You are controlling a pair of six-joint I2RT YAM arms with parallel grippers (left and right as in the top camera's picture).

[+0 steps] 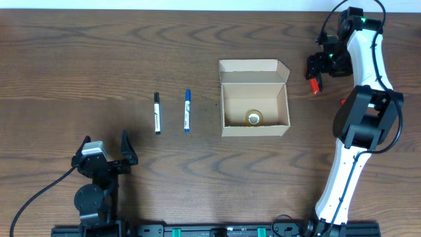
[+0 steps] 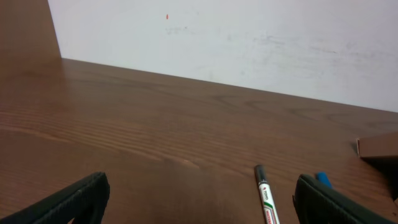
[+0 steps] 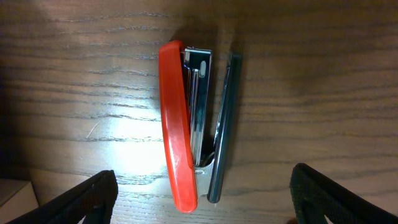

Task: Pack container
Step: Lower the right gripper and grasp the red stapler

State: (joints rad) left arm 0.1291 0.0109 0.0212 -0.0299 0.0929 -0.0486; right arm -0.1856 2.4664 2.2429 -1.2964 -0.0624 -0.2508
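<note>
The container [image 1: 254, 101], a tan cardboard box with its flap lid folded back, stands open at mid-table with a roll of tape [image 1: 254, 118] inside. To its right, a red stapler [image 1: 315, 84] lies on its side on the wood. My right gripper [image 1: 320, 68] hovers over it, open. In the right wrist view the stapler [image 3: 180, 124] reaches down between the spread fingers, touching neither, and the right gripper [image 3: 202, 202] holds nothing. My left gripper [image 1: 105, 146] sits open at the front left, empty in the left wrist view [image 2: 199, 208].
A black marker [image 1: 157, 113] and a blue marker [image 1: 187, 110] lie side by side left of the box. In the left wrist view the black marker [image 2: 266, 196] lies just inside the right finger, the blue marker [image 2: 322, 178] peeks behind it, and a box corner [image 2: 379, 146] shows.
</note>
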